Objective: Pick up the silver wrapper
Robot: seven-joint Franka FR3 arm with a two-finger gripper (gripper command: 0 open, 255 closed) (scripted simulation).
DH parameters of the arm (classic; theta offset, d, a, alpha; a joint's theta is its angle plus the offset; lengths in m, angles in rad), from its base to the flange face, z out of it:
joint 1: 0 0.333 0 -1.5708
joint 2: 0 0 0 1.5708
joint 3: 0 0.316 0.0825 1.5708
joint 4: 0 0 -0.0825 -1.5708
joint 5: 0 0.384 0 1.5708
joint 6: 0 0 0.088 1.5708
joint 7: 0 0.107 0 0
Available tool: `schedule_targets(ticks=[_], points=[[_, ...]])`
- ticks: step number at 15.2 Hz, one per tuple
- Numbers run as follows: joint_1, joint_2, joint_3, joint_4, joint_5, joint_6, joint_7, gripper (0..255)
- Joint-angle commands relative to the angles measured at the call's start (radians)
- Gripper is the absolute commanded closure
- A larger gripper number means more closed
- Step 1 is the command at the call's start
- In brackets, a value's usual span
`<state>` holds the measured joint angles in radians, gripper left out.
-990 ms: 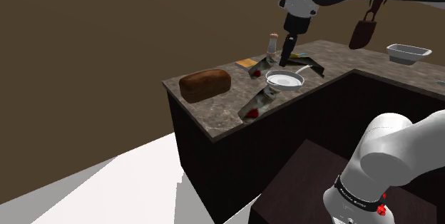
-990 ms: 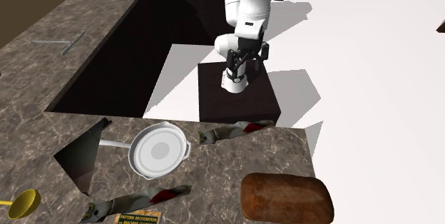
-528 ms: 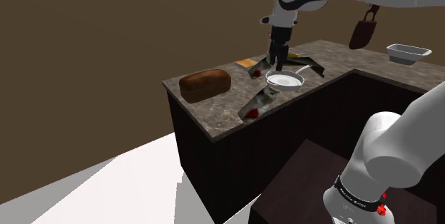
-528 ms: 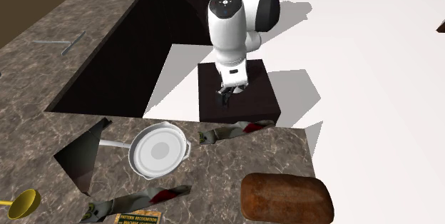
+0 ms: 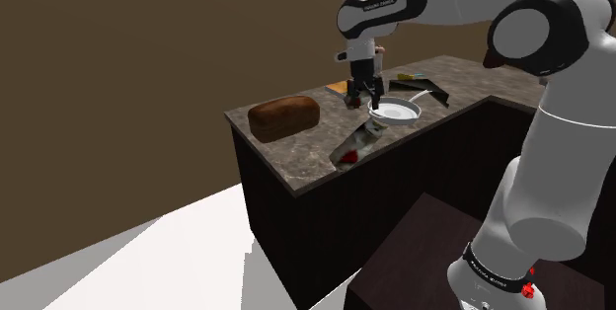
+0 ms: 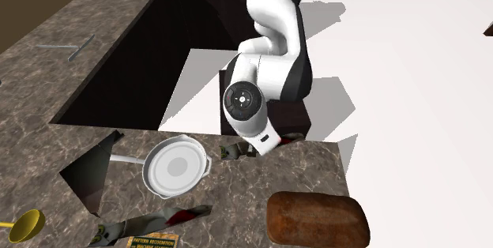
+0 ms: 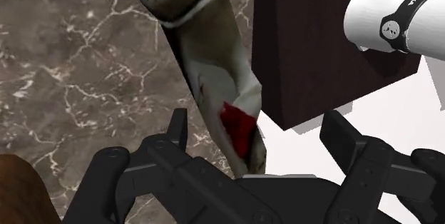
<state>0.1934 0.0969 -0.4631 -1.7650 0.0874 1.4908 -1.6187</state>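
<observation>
Swinging toward the shoulder view's left over the last second, the arm had carried the gripper (image 5: 363, 104) away from over the stand and brought it over the near part of the counter (image 7: 85, 65). That put the hand above the silver wrapper (image 7: 214, 73), which lay flat at the near edge of the counter, on the side facing the stand (image 7: 321, 44). Its red-stained end sat right at that edge.

In the wrist view the two fingers stood wide apart. The wrapper's red end lay between them, and neither finger touched it, so nothing was held. The wrapper ran lengthwise away from the hand, so the fingers straddled its narrow width, which looked like a fair line-up for a pinch.

The change meant the approach was largely made and the grasp not yet begun. A straight descent and a closing seemed to be what remained. The risk was the edge, since a nudge could push the thin wrapper off the counter.

Farther back the pan rested just beyond the wrapper. A second wrapper (image 6: 150, 221) lay beyond that, and a brown loaf (image 5: 284, 117) lay off to the left.
</observation>
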Motion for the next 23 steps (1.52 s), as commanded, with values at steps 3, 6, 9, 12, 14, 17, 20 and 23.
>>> schedule_targets(ticks=[3,6,9,12,14,17,20,23], points=[[-0.019,0.194,0.027,0.129,0.021,-0.059,-0.231,0],[-0.020,0.202,0.029,0.099,0.024,-0.022,-0.234,0],[-0.020,0.212,0.031,0.071,0.028,0.015,-0.237,0],[-0.020,0.217,0.032,0.058,0.030,0.034,-0.238,0],[-0.020,0.217,0.032,0.057,0.030,0.034,-0.237,255],[-0.019,0.216,0.032,0.057,0.030,0.034,-0.237,255],[-0.020,0.216,0.032,0.056,0.030,0.034,-0.238,255],[-0.020,0.214,0.031,0.066,0.029,0.022,-0.237,255]])
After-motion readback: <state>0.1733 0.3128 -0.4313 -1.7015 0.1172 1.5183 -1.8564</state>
